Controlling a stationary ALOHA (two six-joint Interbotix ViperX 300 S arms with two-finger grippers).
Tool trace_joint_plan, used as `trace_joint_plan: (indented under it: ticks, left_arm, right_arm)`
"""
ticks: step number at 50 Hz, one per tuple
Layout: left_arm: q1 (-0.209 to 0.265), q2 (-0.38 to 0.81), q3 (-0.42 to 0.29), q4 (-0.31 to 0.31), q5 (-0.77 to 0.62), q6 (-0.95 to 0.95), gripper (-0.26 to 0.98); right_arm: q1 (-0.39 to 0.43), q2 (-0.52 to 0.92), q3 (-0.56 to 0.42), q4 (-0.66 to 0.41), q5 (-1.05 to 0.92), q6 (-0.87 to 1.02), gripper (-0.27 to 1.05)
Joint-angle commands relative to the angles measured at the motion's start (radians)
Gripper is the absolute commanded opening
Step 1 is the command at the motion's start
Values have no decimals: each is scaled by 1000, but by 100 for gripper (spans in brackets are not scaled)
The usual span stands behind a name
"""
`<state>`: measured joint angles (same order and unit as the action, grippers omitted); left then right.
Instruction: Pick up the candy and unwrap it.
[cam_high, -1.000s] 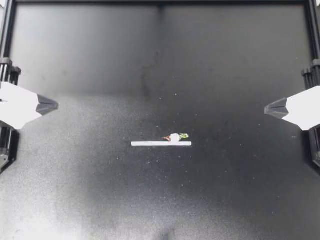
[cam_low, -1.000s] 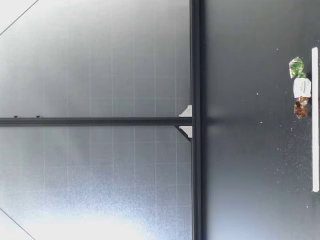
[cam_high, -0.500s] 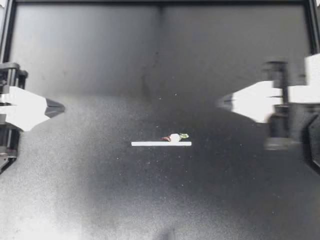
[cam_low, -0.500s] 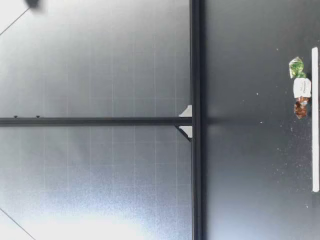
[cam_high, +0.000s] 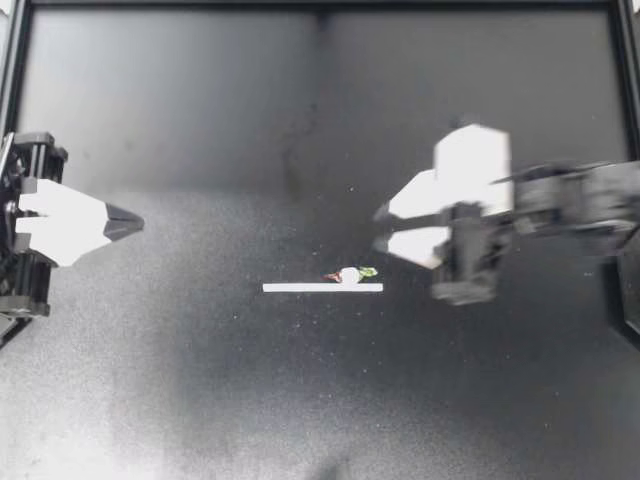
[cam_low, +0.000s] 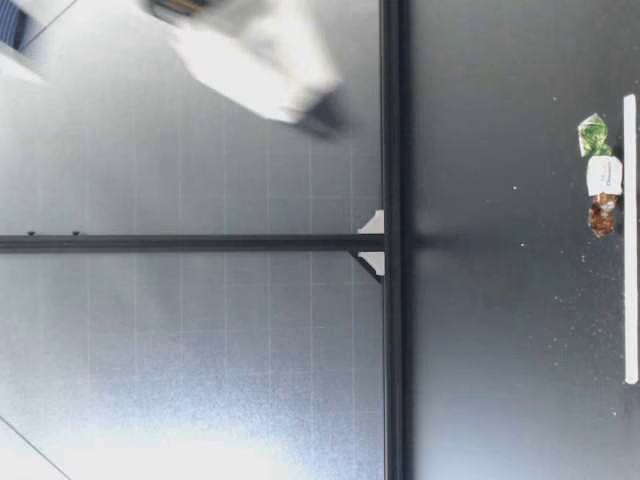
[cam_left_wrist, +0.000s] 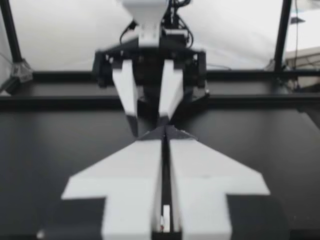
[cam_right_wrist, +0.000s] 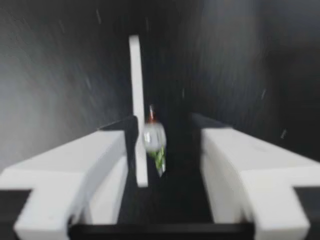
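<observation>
White, blurred right jaws stand parted near the candy (cam_high: 349, 274).

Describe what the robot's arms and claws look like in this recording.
The left claw and right claw match: each has two broad white fingers, flat and wedge-shaped, tapering to dark tips. They sit on boxy black arm links. The left wrist view shows dark cables by the right claw's white block. No markings are visible.
</observation>
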<state>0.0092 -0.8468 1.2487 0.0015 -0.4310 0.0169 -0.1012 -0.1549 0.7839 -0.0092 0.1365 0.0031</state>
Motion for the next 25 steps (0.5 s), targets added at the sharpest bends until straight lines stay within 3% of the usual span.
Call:
trace_joint_plan:
  ticks: [1,12,25]
  left_arm:
    - [3,5,-8,0,-9,0,-14]
    - [3,5,-2,0,-9,0,-14]
    - [3,5,0,0,-9,0,-14]
  right_arm:
    - [-9,66,-74,-2,83,-2,54]
    - [-8,206,-181,-8,293,-9,53]
    - [-9,278,-198,-15,302,-9,53]
